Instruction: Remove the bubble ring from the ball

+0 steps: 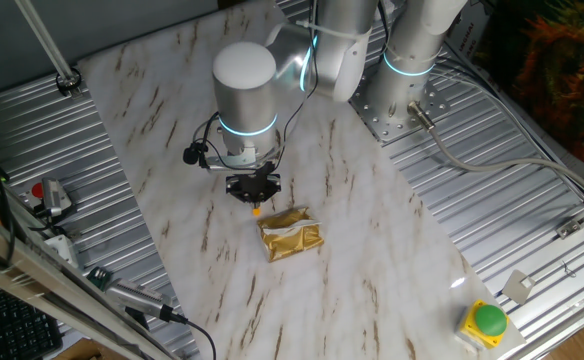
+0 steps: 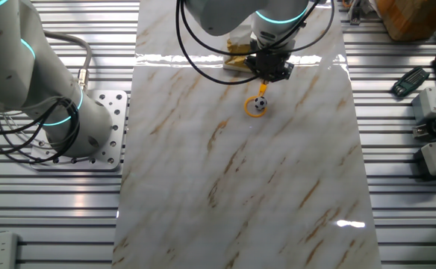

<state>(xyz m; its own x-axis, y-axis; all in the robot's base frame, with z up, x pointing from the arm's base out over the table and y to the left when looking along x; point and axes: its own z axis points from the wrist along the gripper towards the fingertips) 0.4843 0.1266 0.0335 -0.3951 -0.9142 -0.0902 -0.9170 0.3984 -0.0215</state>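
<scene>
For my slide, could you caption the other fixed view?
Pincer grips the bubble ring handle, ring around the ball.

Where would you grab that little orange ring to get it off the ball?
By its short straight handle, coming from above. The bubble ring lies flat around the ball, and the handle juts away toward the gripper, probably leaving room there.

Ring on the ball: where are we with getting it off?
Done: the pincer has reached the ring's handle. In hand: it appears to grip the handle's top end, though the fingers' closure isn't clear. Left: the ring still circles the ball on the table, so lifting it off remains. In one fixed view the arm hides the ball; only the handle tip shows beside the gold packet.
</scene>
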